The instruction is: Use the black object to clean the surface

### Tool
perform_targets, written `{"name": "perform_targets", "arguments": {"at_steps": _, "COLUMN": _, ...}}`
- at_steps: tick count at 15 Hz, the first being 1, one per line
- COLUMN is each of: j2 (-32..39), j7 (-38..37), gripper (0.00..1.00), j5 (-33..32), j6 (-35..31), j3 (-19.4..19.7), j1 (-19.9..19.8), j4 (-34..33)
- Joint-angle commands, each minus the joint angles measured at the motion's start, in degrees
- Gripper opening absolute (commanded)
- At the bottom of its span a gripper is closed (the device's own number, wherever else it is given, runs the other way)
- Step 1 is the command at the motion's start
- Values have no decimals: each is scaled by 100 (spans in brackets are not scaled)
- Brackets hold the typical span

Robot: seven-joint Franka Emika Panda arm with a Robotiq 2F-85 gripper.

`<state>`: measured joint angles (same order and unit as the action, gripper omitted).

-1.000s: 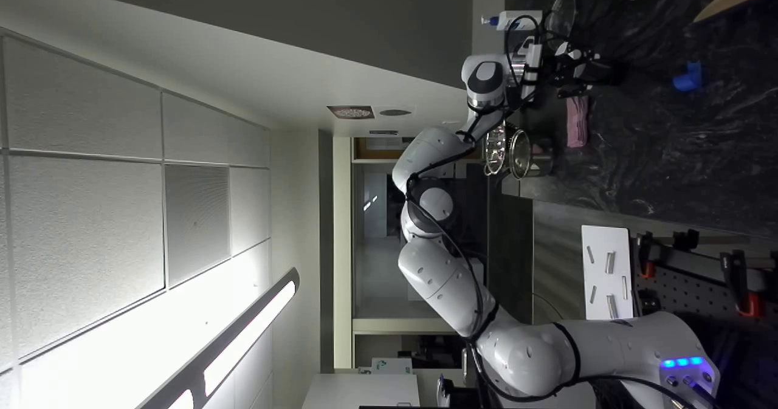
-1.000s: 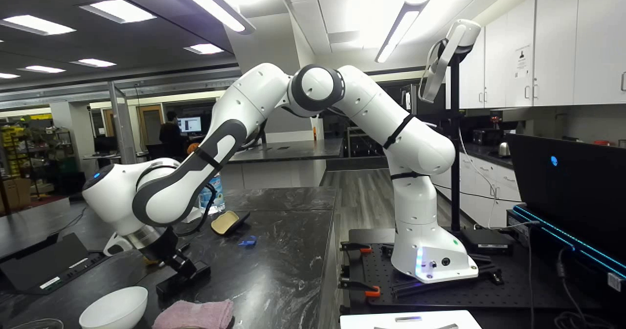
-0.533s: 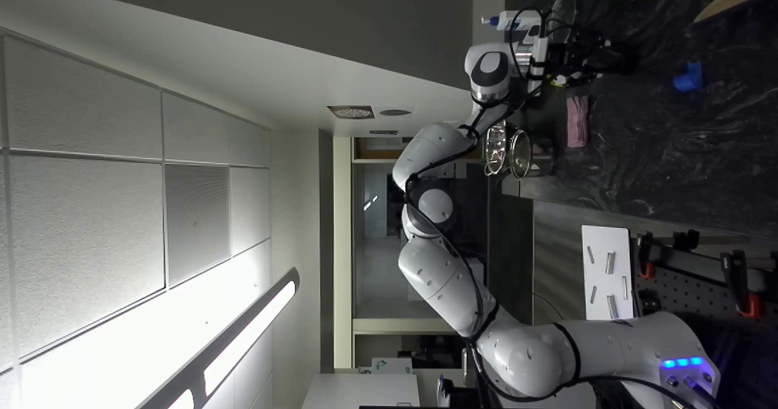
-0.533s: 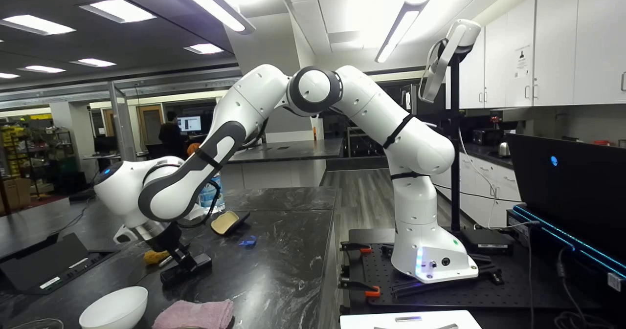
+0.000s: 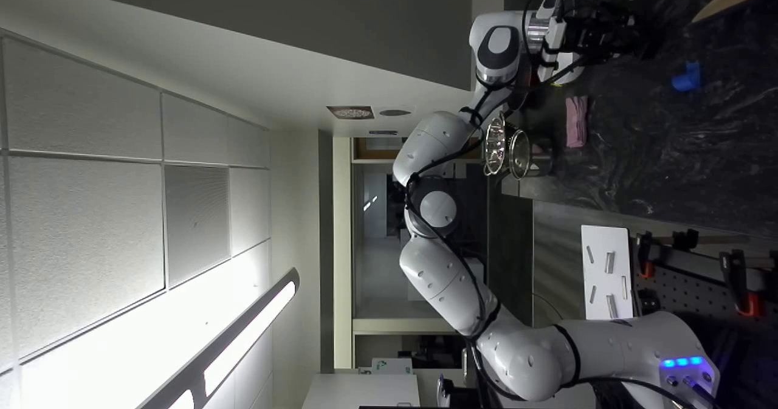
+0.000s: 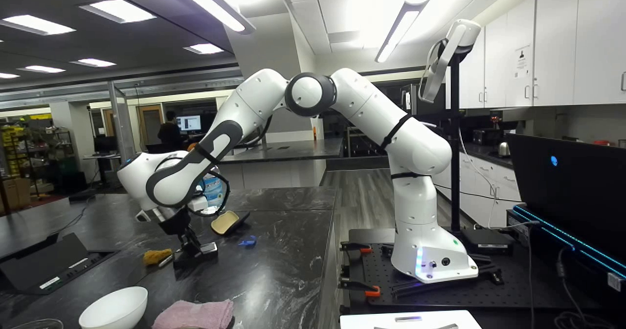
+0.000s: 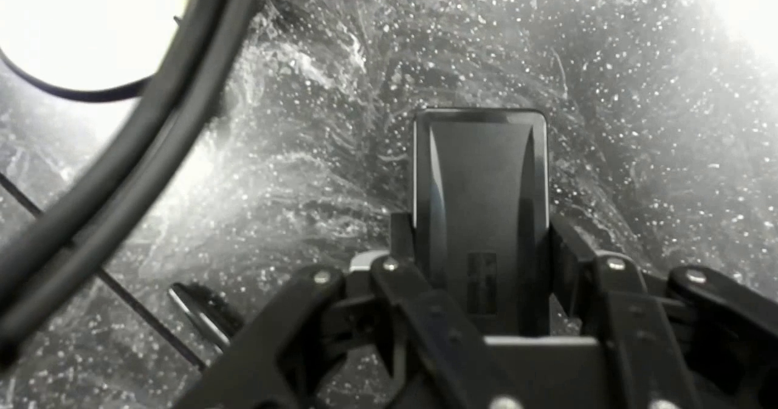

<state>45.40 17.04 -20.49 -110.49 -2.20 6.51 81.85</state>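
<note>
The black object (image 7: 483, 196), a smooth rectangular block, is squeezed between the gripper's (image 7: 480, 245) two fingers in the wrist view, with its far end sticking out ahead of them. In an exterior view the gripper (image 6: 190, 246) points down and holds the black object (image 6: 198, 256) low at the surface (image 6: 274, 275), a dark mottled countertop. Whether its underside touches the countertop cannot be told for certain. From above, the black object (image 5: 650, 37) is dark and hard to separate from the surface (image 5: 681, 154).
A yellow-brown sponge (image 6: 156, 256) and a marker (image 6: 166, 261) lie close beside the black object. Nearer the camera are a white bowl (image 6: 115, 309) and a folded pink cloth (image 6: 195, 314). A blue item (image 6: 248, 241) and a tan-faced case (image 6: 227, 222) sit farther back.
The gripper has carried the black object across the countertop, away from the pink cloth and bowl, toward the tan-faced case. The sponge and marker have come into fuller view. The grip stays the same.
</note>
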Motion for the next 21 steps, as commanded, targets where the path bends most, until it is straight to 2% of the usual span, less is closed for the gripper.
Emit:
{"name": "perform_targets", "arguments": {"at_steps": 1, "j2": 7, "j7": -223, "gripper": 29, "j5": 526, "j6": 124, "j3": -32, "j1": -268, "j4": -265}}
{"name": "perform_targets", "arguments": {"at_steps": 4, "j2": -22, "j7": -286, "gripper": 29, "j5": 919, "j6": 115, "j3": -16, "j1": -469, "j4": -376}}
{"name": "perform_targets", "arguments": {"at_steps": 7, "j2": 28, "j7": -263, "gripper": 29, "j5": 958, "j6": 105, "j3": -3, "j1": -456, "j4": -395}}
{"name": "perform_targets", "arguments": {"at_steps": 21, "j2": -126, "j7": 526, "gripper": 29, "j5": 131, "j6": 48, "j3": -406, "j1": 436, "j4": 202}}
